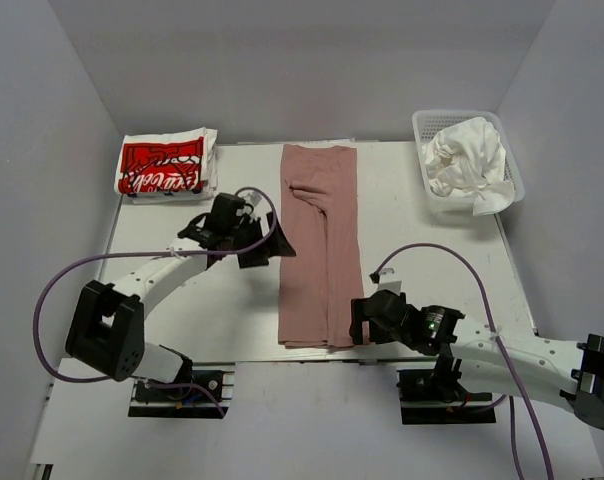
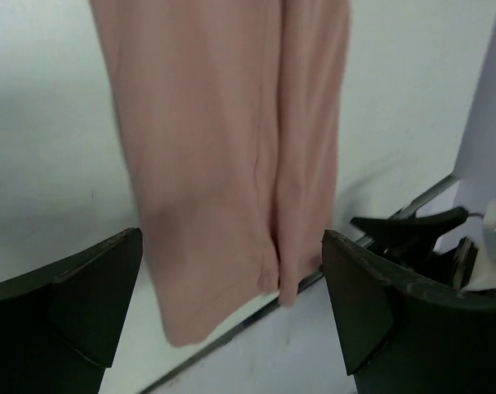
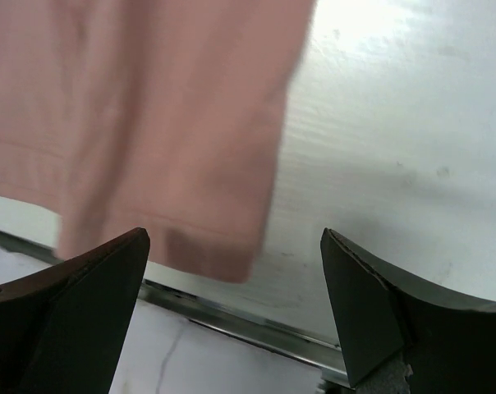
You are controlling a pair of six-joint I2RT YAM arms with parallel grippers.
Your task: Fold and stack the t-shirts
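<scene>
From above, the dusty-pink pair of trousers (image 1: pixel 319 245) lies in the middle of the table (image 1: pixel 432 250). It is folded lengthwise into a long narrow strip that runs from the far edge to the near edge. The left gripper (image 1: pixel 265 245) stands just beside the left edge of the strip, about halfway along it, with its jaws wide and empty. The right gripper (image 1: pixel 360 322) is at the near right corner of the strip, also spread wide and holding nothing. At the far left corner lies a folded white t-shirt with a red logo (image 1: pixel 165 165). At the far right, the mesh basket (image 1: pixel 460 114) holds crumpled white t-shirts (image 1: pixel 465 160).

In the left wrist view, the two dark fingers (image 2: pixel 75 304) stand far apart. Between them I see the pink strip flat on the table, its end reaching the table edge. Nothing is gripped.

In the right wrist view, the fingers (image 3: pixel 379 312) are again wide apart. The corner of the pink hem, a little blurred, lies on the white table near its edge.
</scene>
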